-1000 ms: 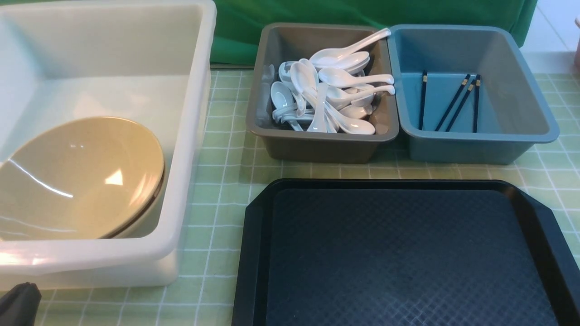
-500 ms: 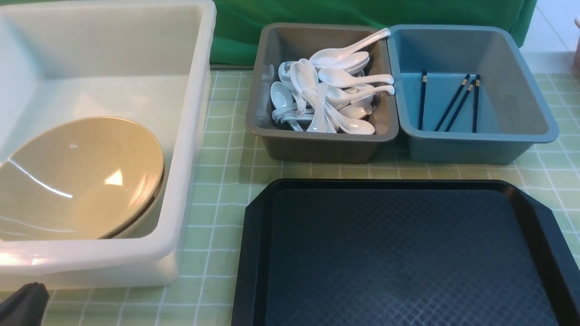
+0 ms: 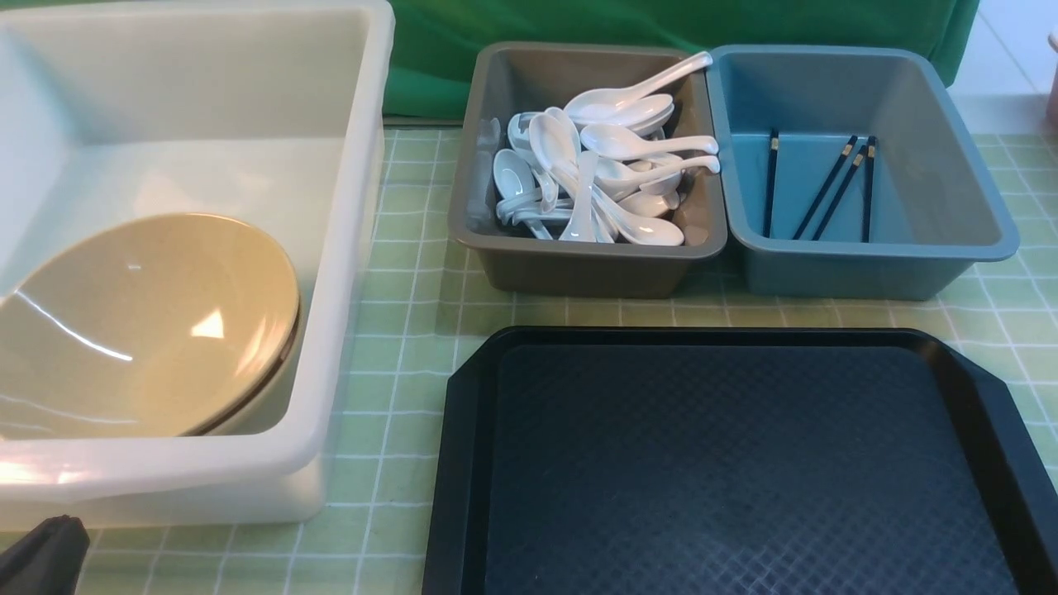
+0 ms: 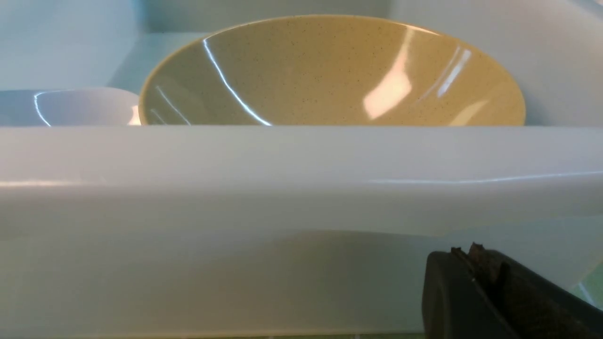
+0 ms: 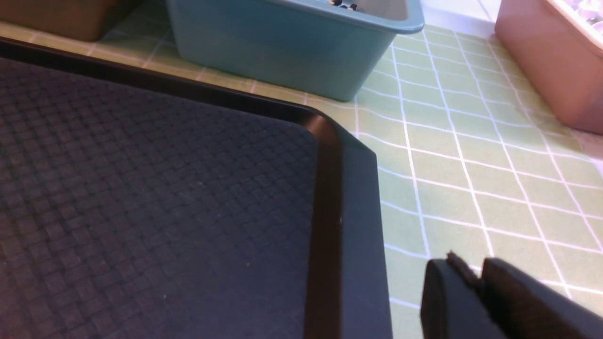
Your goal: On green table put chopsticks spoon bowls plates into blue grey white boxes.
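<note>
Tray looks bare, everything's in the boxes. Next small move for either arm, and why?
Probably none beyond parking. The black tray holds nothing, spoons fill the grey box, chopsticks lie in the blue box, the bowl sits in the white box. Left hand is shut, holding nothing.

left claw [image 3: 41,554] | edged slightly rightward, seemingly | barely in frame

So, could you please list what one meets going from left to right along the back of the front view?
White box holding the tan bowl → grey box of white spoons → blue box with dark chopsticks.
</note>
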`<state>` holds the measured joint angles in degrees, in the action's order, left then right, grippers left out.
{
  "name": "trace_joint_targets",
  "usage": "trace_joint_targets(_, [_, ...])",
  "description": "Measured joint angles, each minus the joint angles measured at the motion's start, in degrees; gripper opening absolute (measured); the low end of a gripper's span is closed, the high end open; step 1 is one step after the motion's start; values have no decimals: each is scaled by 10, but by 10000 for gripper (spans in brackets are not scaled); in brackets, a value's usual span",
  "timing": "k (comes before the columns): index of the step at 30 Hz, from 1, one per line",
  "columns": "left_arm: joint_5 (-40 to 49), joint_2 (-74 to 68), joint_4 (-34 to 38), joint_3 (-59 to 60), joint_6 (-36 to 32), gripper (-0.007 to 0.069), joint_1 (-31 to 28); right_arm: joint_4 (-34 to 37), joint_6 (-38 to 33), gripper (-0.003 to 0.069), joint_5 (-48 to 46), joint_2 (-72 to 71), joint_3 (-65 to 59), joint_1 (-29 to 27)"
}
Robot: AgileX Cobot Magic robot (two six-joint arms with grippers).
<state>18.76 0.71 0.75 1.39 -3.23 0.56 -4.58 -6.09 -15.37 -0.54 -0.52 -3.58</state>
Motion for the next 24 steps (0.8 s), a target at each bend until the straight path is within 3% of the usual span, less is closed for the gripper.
trace_joint_targets(24, [0, 0, 0, 0, 0, -2, 0, 0, 0, 120, 0, 0, 0, 0])
